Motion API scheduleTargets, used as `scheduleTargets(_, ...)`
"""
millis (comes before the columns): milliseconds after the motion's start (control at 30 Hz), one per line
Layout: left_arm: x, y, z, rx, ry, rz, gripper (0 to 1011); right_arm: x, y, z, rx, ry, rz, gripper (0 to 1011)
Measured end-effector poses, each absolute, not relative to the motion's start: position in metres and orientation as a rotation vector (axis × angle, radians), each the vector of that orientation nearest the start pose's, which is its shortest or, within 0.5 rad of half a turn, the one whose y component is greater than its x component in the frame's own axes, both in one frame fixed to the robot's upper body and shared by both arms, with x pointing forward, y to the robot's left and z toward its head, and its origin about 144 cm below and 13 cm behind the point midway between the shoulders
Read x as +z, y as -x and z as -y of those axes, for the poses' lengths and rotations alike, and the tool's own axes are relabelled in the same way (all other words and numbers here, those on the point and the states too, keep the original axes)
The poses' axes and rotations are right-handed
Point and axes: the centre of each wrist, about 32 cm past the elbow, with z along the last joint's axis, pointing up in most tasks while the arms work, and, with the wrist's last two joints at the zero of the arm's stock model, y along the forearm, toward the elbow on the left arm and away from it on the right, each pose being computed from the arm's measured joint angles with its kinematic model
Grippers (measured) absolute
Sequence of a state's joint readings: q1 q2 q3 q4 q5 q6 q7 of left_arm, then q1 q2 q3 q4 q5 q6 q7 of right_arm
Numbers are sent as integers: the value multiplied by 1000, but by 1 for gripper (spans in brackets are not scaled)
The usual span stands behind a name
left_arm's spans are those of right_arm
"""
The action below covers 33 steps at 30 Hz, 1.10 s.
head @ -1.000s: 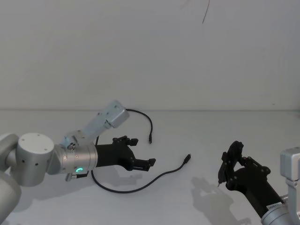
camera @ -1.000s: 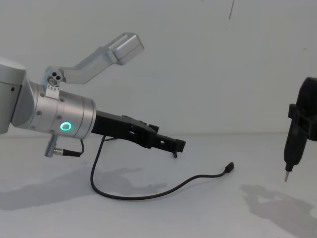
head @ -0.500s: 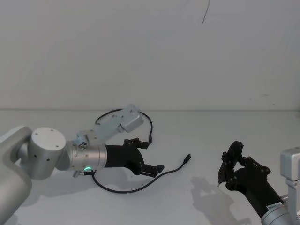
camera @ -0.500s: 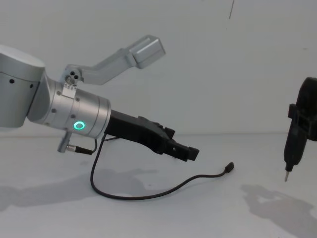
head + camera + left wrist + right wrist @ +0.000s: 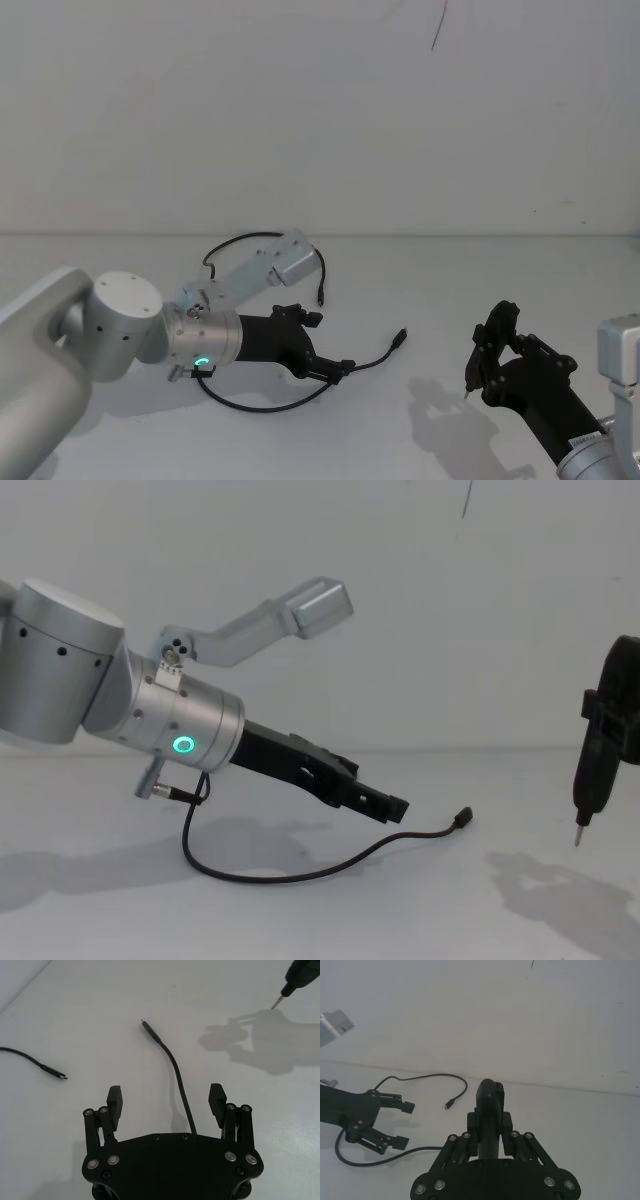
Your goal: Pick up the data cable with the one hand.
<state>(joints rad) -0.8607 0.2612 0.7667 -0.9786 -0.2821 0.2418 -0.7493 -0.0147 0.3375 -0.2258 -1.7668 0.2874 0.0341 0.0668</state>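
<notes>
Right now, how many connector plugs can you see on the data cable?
2. One plug lies ahead of the open left pincer, toward the right pincer holding a pointed tool; the other lies farther back.

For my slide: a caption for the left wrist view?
Open left gripper straddles the black data cable lying on the white table.

Your left hand point(image 5: 166, 1092) hangs low, fingers point(image 5: 114, 1096) spread, over the thin black data cable point(image 5: 280, 878), which lies curved on the white table point(image 5: 450, 300).
</notes>
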Motion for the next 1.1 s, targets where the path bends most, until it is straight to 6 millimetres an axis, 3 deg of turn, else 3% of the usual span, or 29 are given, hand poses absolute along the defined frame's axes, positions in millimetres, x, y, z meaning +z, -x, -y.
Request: scheduleTargets(1100, 1243, -655, -143, 481, -559, -23, 1001, 1189, -443, 237, -1229, -26, 75, 263)
